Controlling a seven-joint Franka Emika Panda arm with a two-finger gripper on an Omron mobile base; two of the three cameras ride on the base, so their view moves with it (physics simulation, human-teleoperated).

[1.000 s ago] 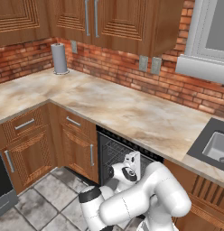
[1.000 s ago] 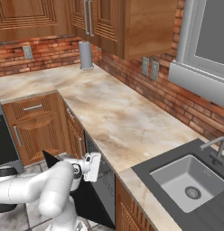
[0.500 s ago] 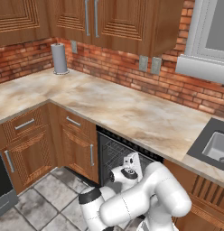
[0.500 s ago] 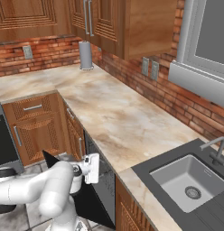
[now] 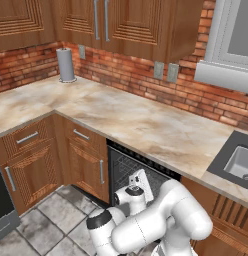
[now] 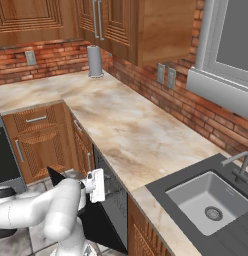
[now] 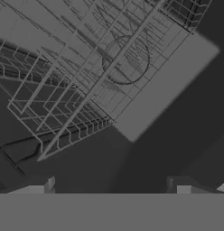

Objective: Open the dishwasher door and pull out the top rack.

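Dishwasher door dropped open; top rack ahead of the jaws toward 11 o'clock, front rail slanting 7 to 1. Jaws released, empty, short of the wire.

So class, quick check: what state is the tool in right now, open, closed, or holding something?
Tool: open, holding nothing; its fingertips stand apart, facing the wire racks inside the dishwasher.

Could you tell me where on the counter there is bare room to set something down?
The counter is bare from the paper towel roll in the corner to the sink. It is crowded low down, where the arm fills the open dishwasher front.
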